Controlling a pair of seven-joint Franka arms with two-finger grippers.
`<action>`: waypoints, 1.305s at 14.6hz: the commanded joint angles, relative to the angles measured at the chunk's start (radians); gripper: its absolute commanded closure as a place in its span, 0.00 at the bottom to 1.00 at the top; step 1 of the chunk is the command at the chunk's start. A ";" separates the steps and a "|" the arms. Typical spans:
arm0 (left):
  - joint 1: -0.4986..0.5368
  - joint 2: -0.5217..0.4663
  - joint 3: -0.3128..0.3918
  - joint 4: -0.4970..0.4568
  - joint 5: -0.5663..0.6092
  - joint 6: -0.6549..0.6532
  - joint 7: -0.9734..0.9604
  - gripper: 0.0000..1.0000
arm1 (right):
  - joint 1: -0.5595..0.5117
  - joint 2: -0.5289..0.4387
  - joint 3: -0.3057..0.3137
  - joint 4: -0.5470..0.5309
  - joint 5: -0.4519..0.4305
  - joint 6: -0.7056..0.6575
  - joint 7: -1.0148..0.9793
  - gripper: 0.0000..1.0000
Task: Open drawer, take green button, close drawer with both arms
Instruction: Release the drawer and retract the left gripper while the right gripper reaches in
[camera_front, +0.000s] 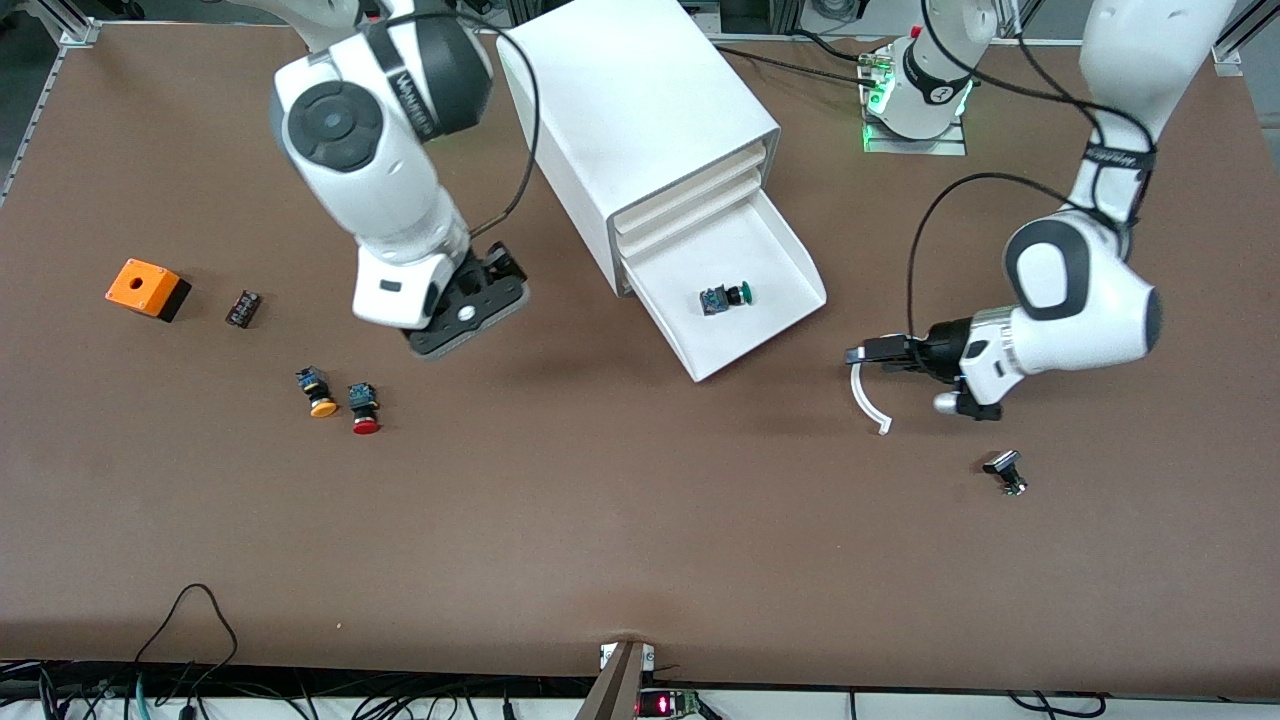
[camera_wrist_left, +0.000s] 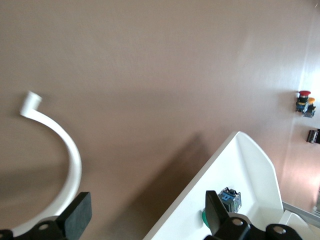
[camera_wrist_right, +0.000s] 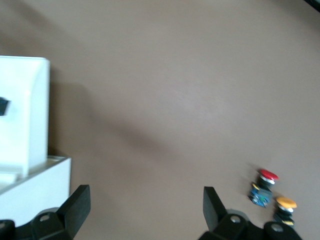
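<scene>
Nearest the front camera, toward the left arm's end of the table: a small black part (camera_front: 1005, 471), just nearer the camera than the left gripper (camera_front: 868, 352). Left gripper low over the table beside the open drawer (camera_front: 790, 262), fingers (camera_wrist_left: 76, 214) spread wide, gripping nothing; a curved white hook (camera_front: 866, 397) lying loose on the table beneath it. Toward the right arm's end, on the table: orange-capped button (camera_front: 318, 392) and red-capped button (camera_front: 363, 408), side by side, both nearer the camera than the right gripper (camera_front: 470, 310). Right gripper held over bare table beside the cabinet (camera_front: 640, 110), fingers (camera_wrist_right: 75, 206) likewise spread, empty. Between the two grippers: drawer pulled fully out of the cabinet's lowest slot, green-capped button (camera_front: 727, 297) lying on its side inside, near the middle of the drawer floor, untouched. Well off from the right gripper, at the right arm's end: an orange box (camera_front: 146, 288) and beside it a small dark block (camera_front: 243, 308).
</scene>
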 joint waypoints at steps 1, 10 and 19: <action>0.044 -0.100 -0.004 0.011 0.161 -0.003 -0.017 0.00 | 0.090 0.025 -0.008 0.053 0.003 0.025 -0.008 0.00; 0.070 -0.295 -0.007 0.322 0.720 -0.516 -0.060 0.00 | 0.255 0.255 0.000 0.260 0.010 0.123 -0.240 0.00; 0.067 -0.298 -0.016 0.360 0.803 -0.548 -0.108 0.00 | 0.298 0.436 0.022 0.408 -0.003 0.137 -0.658 0.00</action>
